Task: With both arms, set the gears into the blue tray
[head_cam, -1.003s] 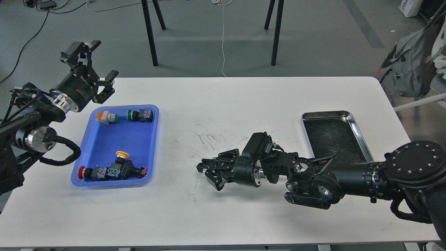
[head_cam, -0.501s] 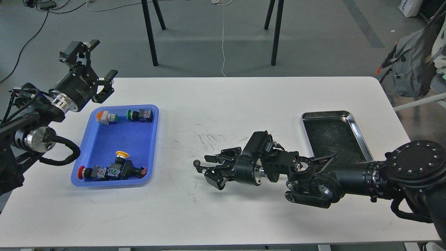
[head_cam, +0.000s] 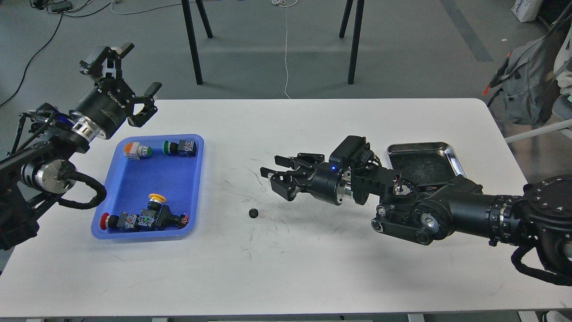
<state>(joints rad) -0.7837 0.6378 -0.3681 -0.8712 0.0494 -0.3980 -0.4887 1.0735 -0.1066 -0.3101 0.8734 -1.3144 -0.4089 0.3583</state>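
— What do we count on the table?
— One gear (head_cam: 254, 213), one blue tray (head_cam: 147, 176), one steel tray (head_cam: 455, 159).
— And the push-button switches (head_cam: 144, 218) we see?
— Two at the tray's far end; the near cluster we cannot separate.

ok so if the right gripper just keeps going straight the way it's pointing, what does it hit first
Probably nothing soon. The right gripper points left, open, above the bare table. The gear lies nearer the camera, off that line; the blue tray comes next, though height is unclear.
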